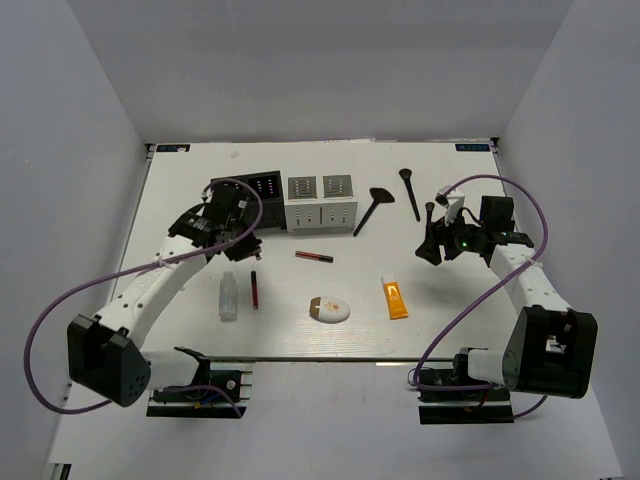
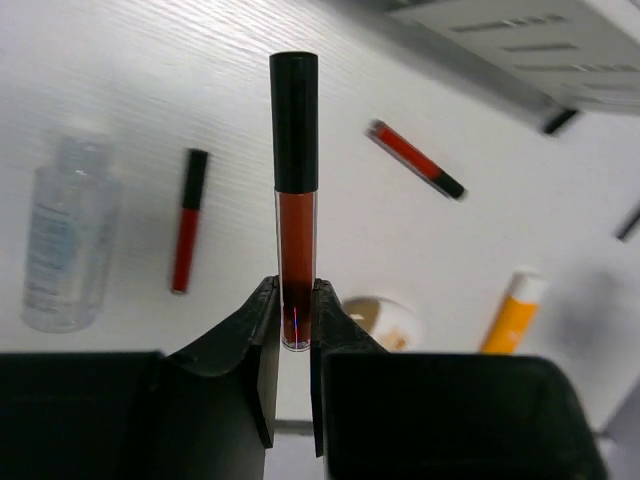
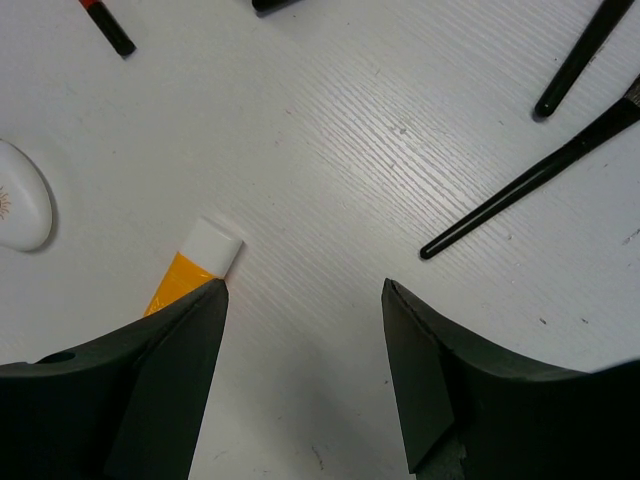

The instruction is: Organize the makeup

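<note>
Black moulded fingers (image 2: 250, 340) of the left gripper (image 2: 293, 300) are clamped on the clear lower end of a thin lip stick (image 2: 295, 190). It is a slim round tube with dark red liquid behind glossy transparent walls, topped by a long matte black cap that points away from the wrist. The stick hangs clear of the table (image 1: 450, 330). From above, this gripper sits just in front of the black organizer (image 1: 262, 187), with the white organizer (image 1: 322, 202) beside that box.

I judge the step in hand to be carrying this stick to a slot. The next move calls for lining the narrow tube up over one small opening and lowering it straight, since its hard, smooth wall could pivot in so slight a pinch.

The right gripper (image 3: 305, 290) hovers with its jaws spread wide and nothing between them, over white, faintly wood-grained board. The orange tube (image 3: 178, 280), flat with a square white cap, lies just beside one finger. A long black brush (image 3: 520, 195), thin and shiny, lies a little further off.

Left on the table are a second lip stick (image 1: 254, 289), a third lip stick (image 1: 314, 257), the small clear bottle (image 1: 229, 297) on its side and the smooth white oval compact (image 1: 329, 309).
</note>
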